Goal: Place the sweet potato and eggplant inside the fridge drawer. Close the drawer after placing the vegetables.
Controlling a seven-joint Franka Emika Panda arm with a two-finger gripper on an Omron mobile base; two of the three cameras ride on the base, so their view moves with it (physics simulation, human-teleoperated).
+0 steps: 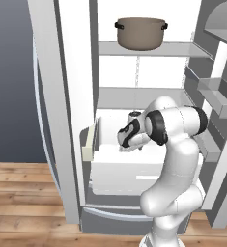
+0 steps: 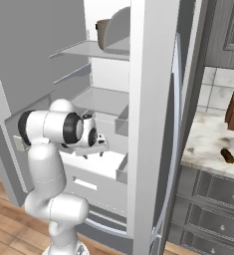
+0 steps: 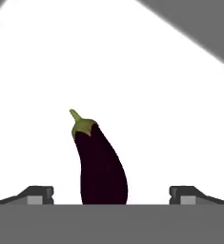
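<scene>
The gripper (image 3: 111, 195) hangs over the pulled-out drawer (image 1: 116, 170), fingers (image 3: 37, 194) spread wide, gripping nothing. Between them lies the eggplant (image 3: 100, 167), dark and glossy, green stem pointing away from the hand, resting on the drawer's white floor. In the right base view the sweet potato (image 2: 227, 156) sits well away from the drawer, out on the marble counter (image 2: 208, 144). A brown pot (image 1: 140, 33) stands on a shelf high above the drawer.

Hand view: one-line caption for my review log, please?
Open gripper poised over the eggplant, which lies on the white floor of the fridge drawer.
</scene>
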